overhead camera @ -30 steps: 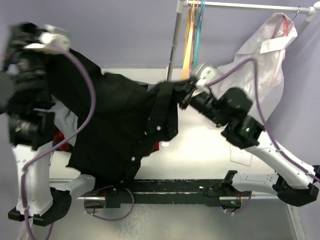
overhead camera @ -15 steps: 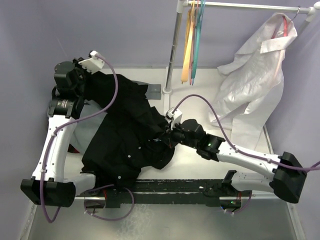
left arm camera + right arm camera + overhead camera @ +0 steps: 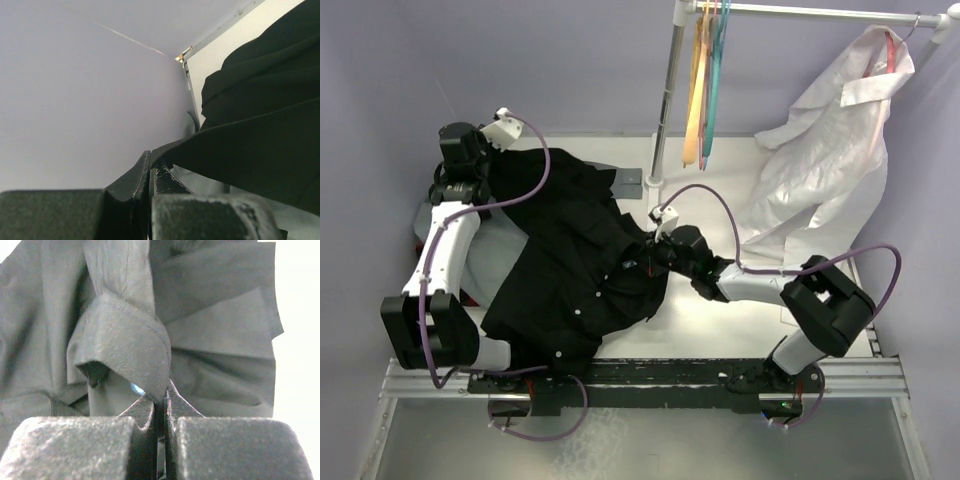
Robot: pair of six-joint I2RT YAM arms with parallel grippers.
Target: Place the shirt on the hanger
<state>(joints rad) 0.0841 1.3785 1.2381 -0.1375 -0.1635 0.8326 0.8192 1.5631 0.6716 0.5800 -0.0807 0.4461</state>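
The black shirt (image 3: 575, 265) lies crumpled across the left half of the table. My left gripper (image 3: 488, 178) is at the far left and is shut on an edge of the shirt; in the left wrist view (image 3: 150, 161) the cloth (image 3: 260, 135) runs out of the closed jaws. My right gripper (image 3: 646, 262) is at the shirt's right side, shut on a rolled fold of it (image 3: 164, 399). A small light-blue spot, likely a tag on the shirt (image 3: 136, 388), shows under that fold. The spot also shows in the top view.
A clothes rack pole (image 3: 665, 100) stands at the back with orange and teal hangers (image 3: 705, 85). A white garment (image 3: 825, 150) hangs at the back right. Grey cloth (image 3: 485, 260) lies under the shirt at the left. The table's back left corner (image 3: 184, 56) is close to my left gripper.
Both arms have come down from raised positions. The shirt, held up and spread a second ago, now rests on the table. My right gripper moved down, still gripping the cloth.
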